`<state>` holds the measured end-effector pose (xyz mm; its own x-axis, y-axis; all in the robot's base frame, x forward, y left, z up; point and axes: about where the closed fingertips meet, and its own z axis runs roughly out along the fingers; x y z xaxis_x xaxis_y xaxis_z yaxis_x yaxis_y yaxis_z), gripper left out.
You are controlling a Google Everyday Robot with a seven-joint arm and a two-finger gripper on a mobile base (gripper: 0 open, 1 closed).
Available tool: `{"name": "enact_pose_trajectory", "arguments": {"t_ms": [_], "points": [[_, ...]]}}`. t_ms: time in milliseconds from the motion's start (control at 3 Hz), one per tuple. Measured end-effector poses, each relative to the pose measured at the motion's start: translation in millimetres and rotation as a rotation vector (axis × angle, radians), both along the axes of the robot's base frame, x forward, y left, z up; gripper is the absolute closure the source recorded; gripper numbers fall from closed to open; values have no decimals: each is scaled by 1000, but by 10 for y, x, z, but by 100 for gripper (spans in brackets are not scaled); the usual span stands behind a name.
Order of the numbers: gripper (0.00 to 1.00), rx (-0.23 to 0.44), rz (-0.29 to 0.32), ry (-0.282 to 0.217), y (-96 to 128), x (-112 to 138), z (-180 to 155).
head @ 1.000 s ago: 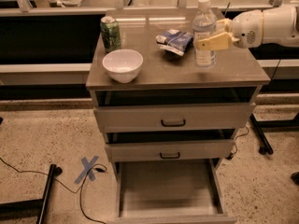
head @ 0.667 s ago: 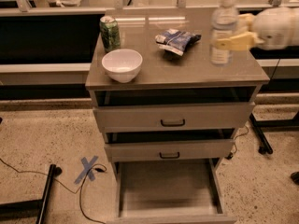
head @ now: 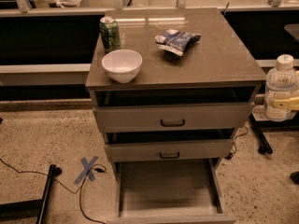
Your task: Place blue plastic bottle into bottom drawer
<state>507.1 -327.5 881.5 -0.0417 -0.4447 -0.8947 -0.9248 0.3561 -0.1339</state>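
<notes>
We see the gripper (head: 283,103) just right of the cabinet (head: 219,64), closed on the blue plastic bottle (head: 279,80). The bottle's upright, off the cabinet top, approx level w/ its front edge. Bottom drawer (head: 168,190) stands open at the cabinet's base. Soda can (head: 110,33), white bowl (head: 122,65) & snack bag (head: 177,40) sit on the cabinet top.

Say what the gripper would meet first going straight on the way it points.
The gripper, at the right edge holding the bottle, points left. The right side of the cabinet, near the top drawer, would likely come first, though depth is unclear.
</notes>
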Motion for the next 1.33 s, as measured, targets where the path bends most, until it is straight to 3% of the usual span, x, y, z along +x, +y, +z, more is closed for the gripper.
{"name": "enact_pose_trajectory", "arguments": {"t_ms": [333, 667, 1000, 1333], "points": [[100, 0, -1, 0, -3, 3, -2], [100, 42, -18, 50, -51, 77, -351], [100, 212, -75, 61, -131, 28, -1124], [100, 329, -124, 127, -220, -452, -2294]]}}
